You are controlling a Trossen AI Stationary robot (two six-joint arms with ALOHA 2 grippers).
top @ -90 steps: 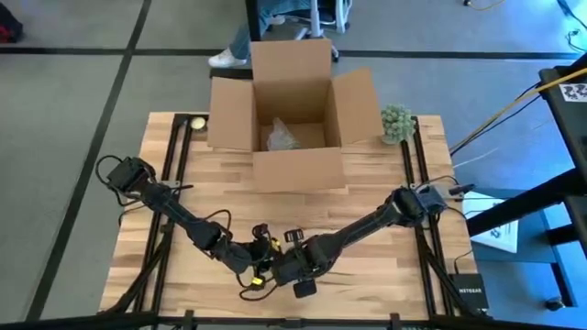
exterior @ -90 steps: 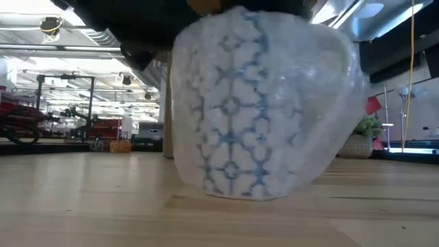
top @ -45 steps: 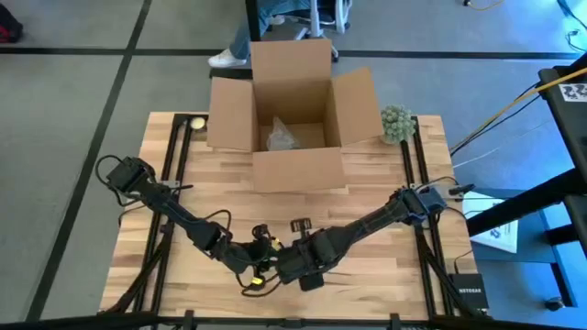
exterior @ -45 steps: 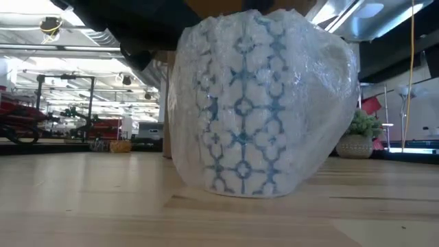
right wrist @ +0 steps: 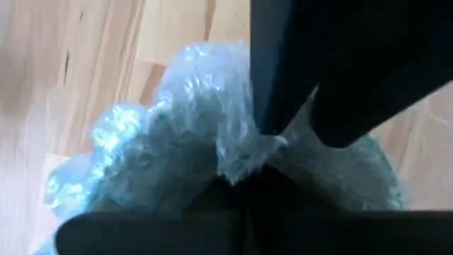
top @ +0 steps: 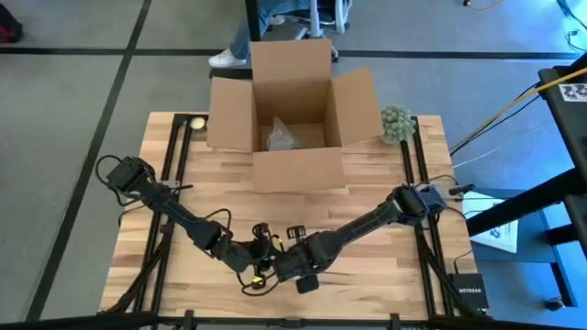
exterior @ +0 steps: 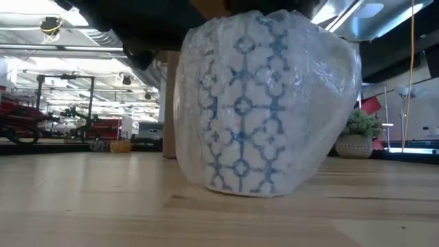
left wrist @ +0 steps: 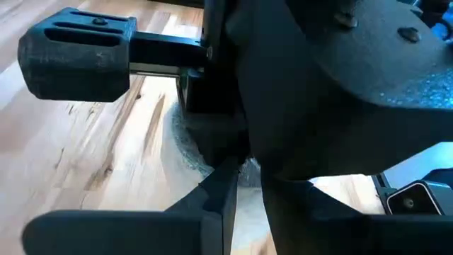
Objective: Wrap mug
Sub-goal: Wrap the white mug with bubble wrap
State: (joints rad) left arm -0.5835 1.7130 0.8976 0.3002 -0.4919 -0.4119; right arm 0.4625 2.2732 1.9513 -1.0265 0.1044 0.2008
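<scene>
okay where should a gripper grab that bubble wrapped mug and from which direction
Take the bubble-wrapped mug from above, pinching the gathered wrap at its top. It stands upright on the table, its sides are wide and bulging, and the loose bunched film is narrow enough for two fingers, where the right gripper is already.

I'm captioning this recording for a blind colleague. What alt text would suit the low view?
A mug with a blue geometric pattern, wrapped in clear bubble wrap, stands on the wooden table and fills the middle of the picture. Dark robot parts hang just above it. Behind it are a cardboard box, a small potted plant and a workshop.
</scene>
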